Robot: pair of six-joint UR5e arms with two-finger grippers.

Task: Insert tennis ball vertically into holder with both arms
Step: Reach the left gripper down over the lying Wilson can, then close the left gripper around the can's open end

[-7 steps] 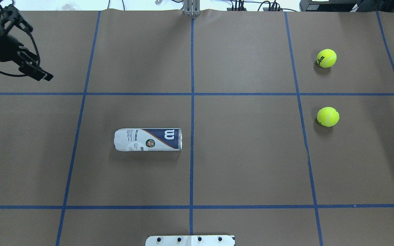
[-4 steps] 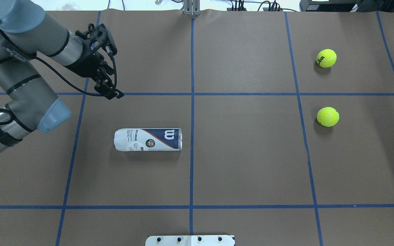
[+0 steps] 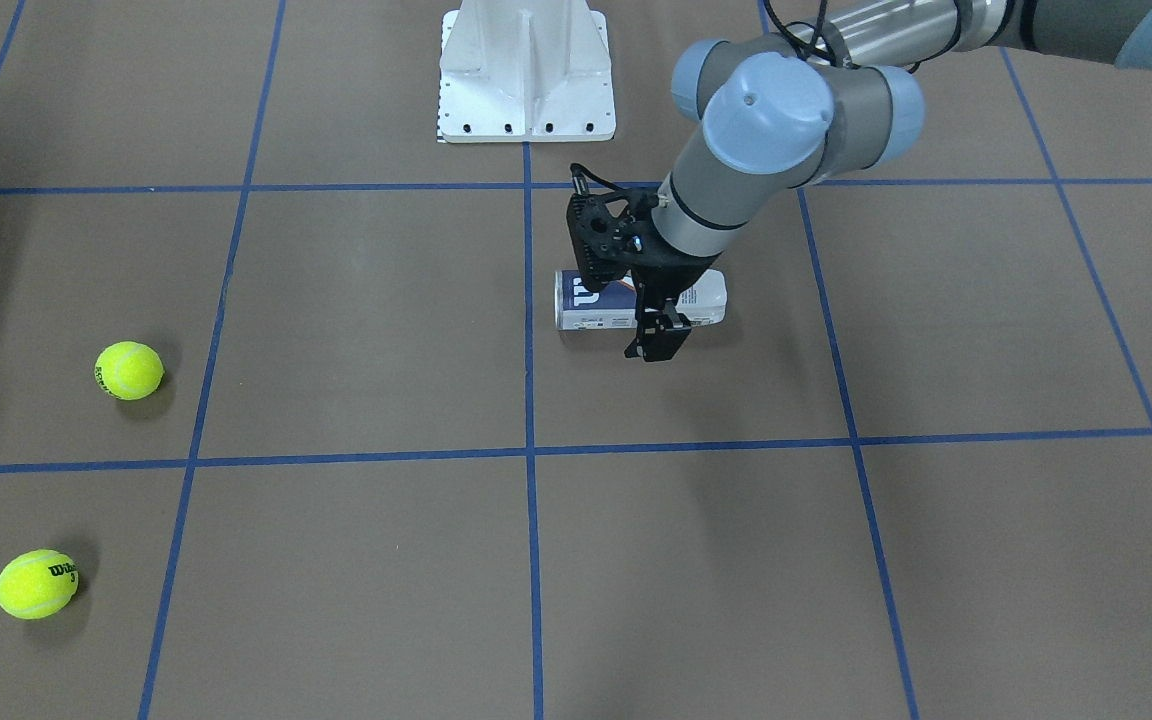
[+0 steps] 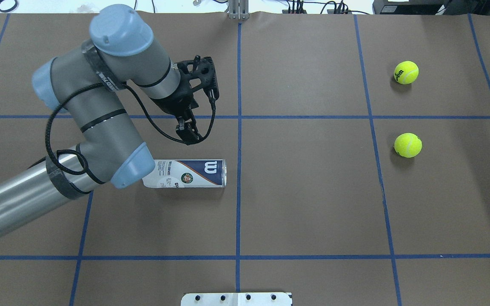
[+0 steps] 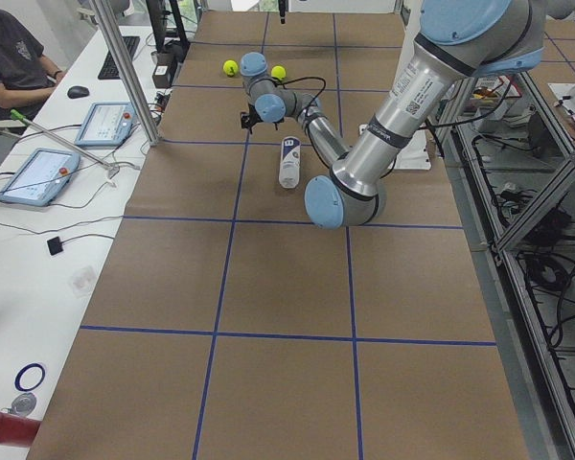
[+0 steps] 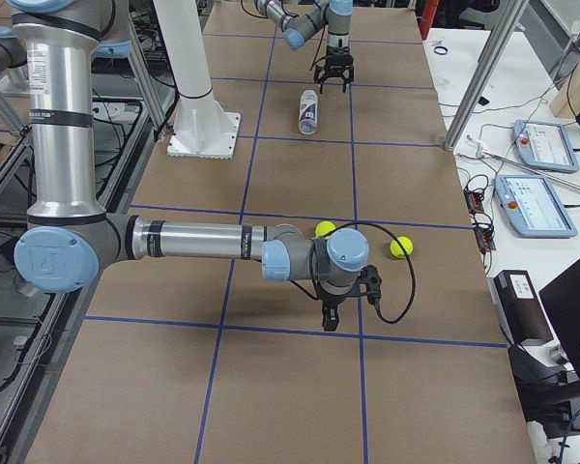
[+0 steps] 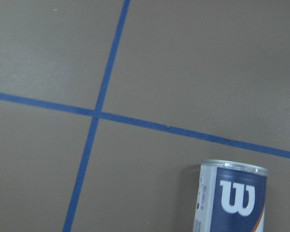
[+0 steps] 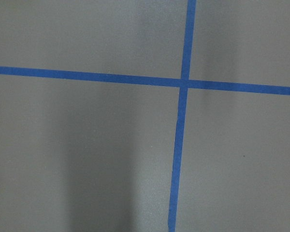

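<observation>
- Count: one holder [image 4: 189,173], two tennis balls, two arms, one white base plate [image 3: 526,70]
- Holder: lies on its side on the counter [image 4: 304,204]. Its metal-rimmed end points toward the centre blue tape line [image 4: 238,140] and stops just short of it. The "W" panel faces up
- Tennis balls: the far ball [image 4: 406,72] and the near ball [image 4: 408,145] sit in one grid column on the robot's right side, with a cross tape line between them. Both are well apart from the holder, and one grid column separates them from it
- Left arm [image 4: 100,123]: reaches in across the holder's closed end. The left claw [image 4: 189,135] hangs fingers-down over the counter, near the holder on its far side and not touching it. In the right-side view the fingers stand apart
- Right arm [image 6: 193,239]: shows only in the two side views. The right claw [image 6: 333,314] points down at the counter near the two balls, on the camera's side of them. Its fingers are apart
- Edges: the far ball lies closer to the counter's far edge than the near ball. The base plate sits at the robot-side edge on the centre line
</observation>
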